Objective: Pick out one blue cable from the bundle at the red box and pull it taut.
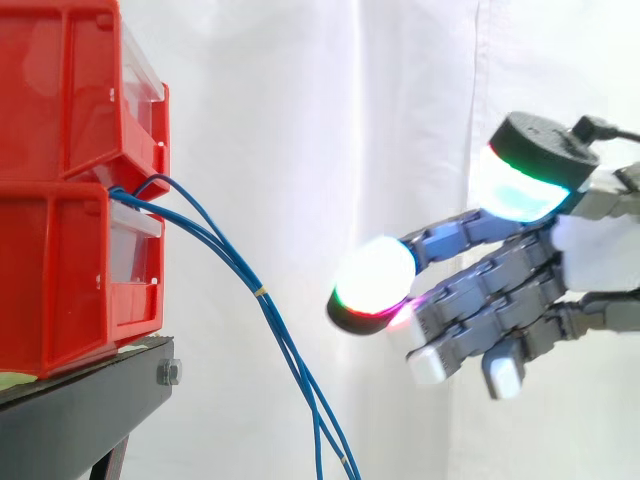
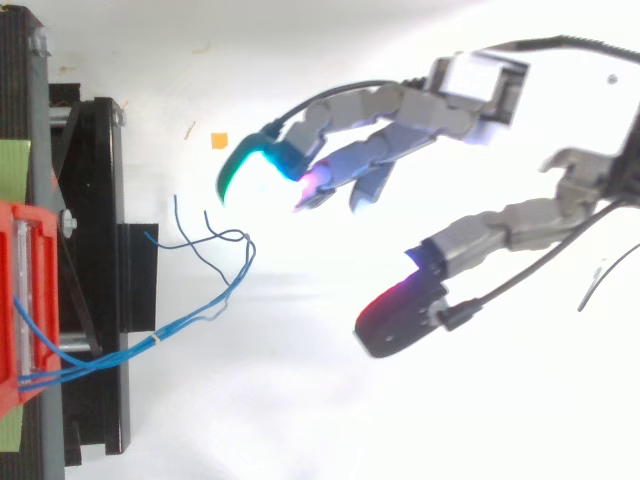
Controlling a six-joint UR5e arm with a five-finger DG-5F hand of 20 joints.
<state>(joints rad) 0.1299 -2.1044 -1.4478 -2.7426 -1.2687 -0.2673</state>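
A bundle of thin blue cables (image 1: pixel 262 296) comes out between the two stacked red bins (image 1: pixel 70 190) and hangs down to the right, bound by small yellow ties. From above, the blue cables (image 2: pixel 170 336) run from the red bin (image 2: pixel 22 300) and their loose ends spread and curl near the middle. My hand (image 1: pixel 520 290) hovers to the right of the bundle, well apart from it. Its fingers (image 1: pixel 465 300) stretch toward the cables, with the thumb (image 2: pixel 405 310) held wide from them. Nothing is between them.
The red bins rest on a black stand (image 1: pixel 90 410) at the left. A white curtain (image 1: pixel 330 120) hangs behind. A small orange scrap (image 2: pixel 218 140) lies on the floor, seen from above.
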